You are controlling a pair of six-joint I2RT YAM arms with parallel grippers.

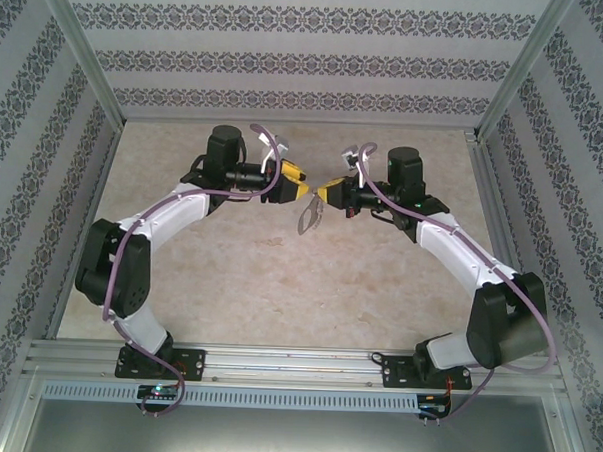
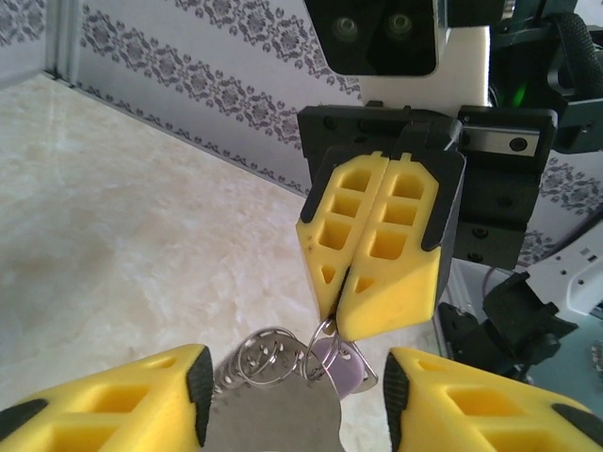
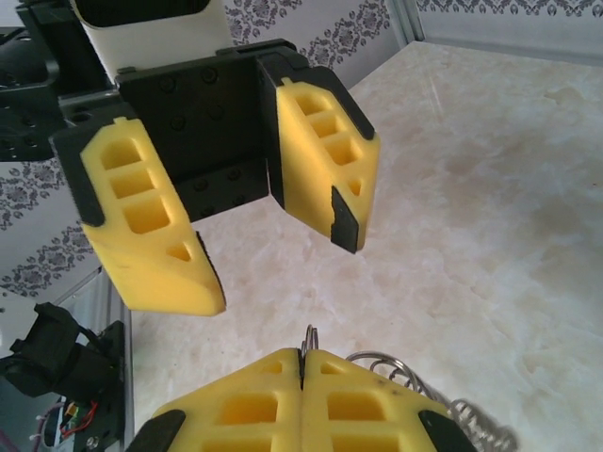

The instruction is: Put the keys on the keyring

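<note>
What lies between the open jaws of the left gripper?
In the left wrist view: the keyring, pinched by the shut right gripper, with the lilac key beside it.

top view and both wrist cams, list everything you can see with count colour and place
grey metal wire keyring: one, grey, hanging from the right tool above the table
small lilac-purple key: one, purple, dangling beside the keyring
flat grey metal piece: one, grey, between the fingers of the left tool; cannot tell what it is
beige marbled tabletop: one, beige, under both arms
patterned wall panels: three, white with dark bands, around the table
left tool: one, yellow fingers, open, facing the right tool
right tool: one, yellow fingers, shut on the keyring
</note>
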